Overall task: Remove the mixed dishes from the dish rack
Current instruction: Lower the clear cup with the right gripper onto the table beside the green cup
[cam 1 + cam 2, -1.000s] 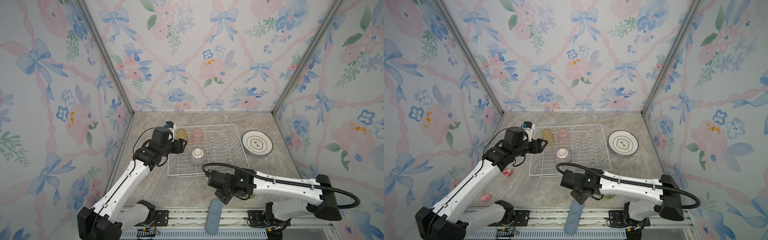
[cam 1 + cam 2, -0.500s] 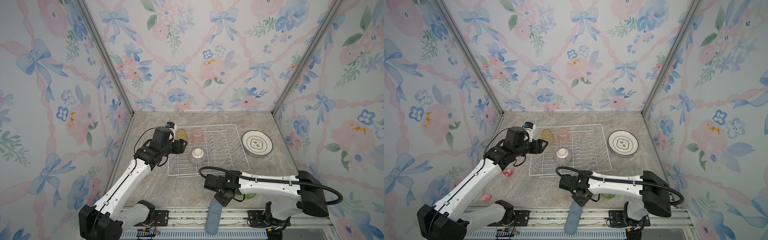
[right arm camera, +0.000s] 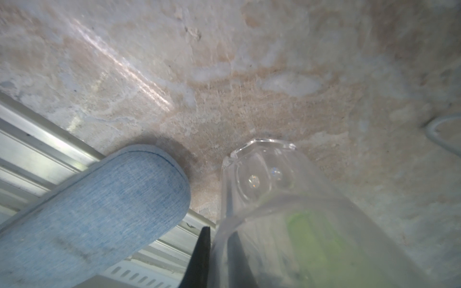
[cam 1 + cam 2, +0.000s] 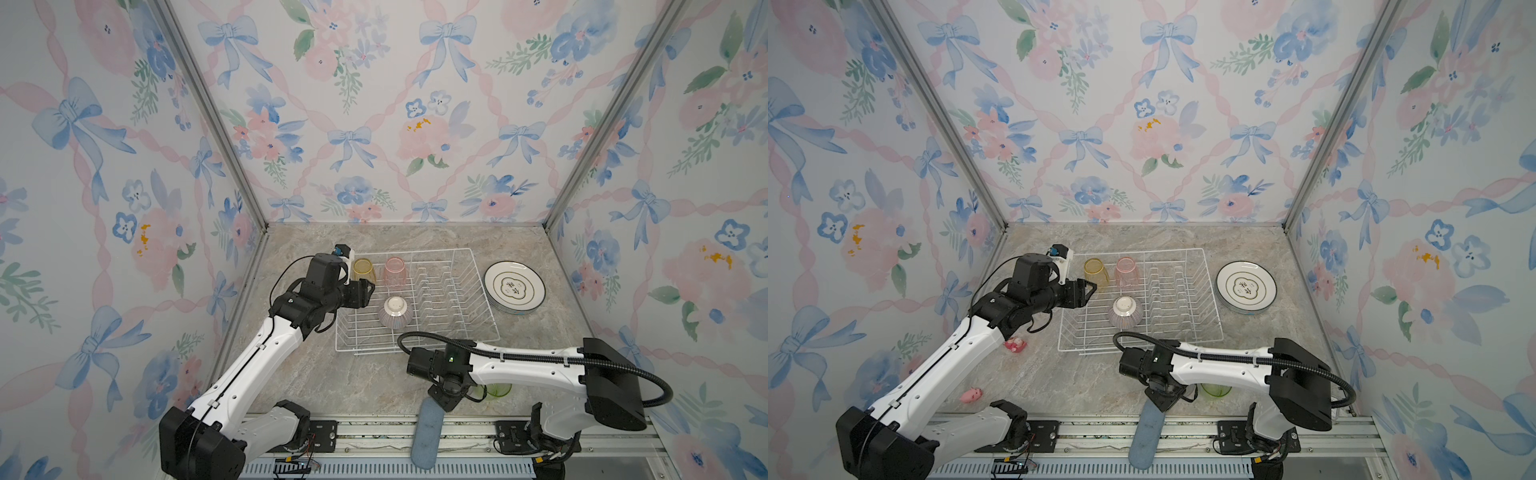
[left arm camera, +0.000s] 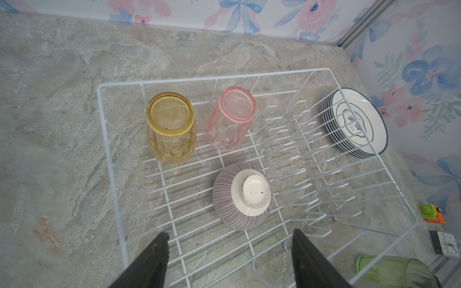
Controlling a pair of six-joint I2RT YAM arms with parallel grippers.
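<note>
The white wire dish rack (image 4: 484,291) (image 4: 1207,291) holds an upturned yellow tumbler (image 4: 363,270) (image 5: 171,127), an upturned pink tumbler (image 4: 395,271) (image 5: 229,117) and an upturned striped bowl (image 4: 395,311) (image 5: 243,197). A stack of plates (image 4: 514,287) (image 5: 354,122) lies on the counter right of the rack. My left gripper (image 4: 370,291) (image 5: 229,233) hangs open and empty over the rack's left side, near the yellow tumbler. At the counter's front, my right gripper (image 4: 451,399) (image 3: 219,237) is shut on the wall of a clear tumbler (image 3: 262,174), beside a green tumbler (image 4: 498,390) (image 4: 1214,390).
A blue fabric case (image 4: 426,432) (image 3: 99,212) lies over the front edge beside the right gripper. Two small pink toys (image 4: 1015,345) (image 4: 971,395) sit on the counter under the left arm. A green-orange toy (image 5: 432,214) and a small clock (image 5: 446,245) lie near the rack's corner.
My right arm has drawn back and lowered its gripper toward the counter's front edge, next to the green tumbler. The left arm has hardly moved.
</note>
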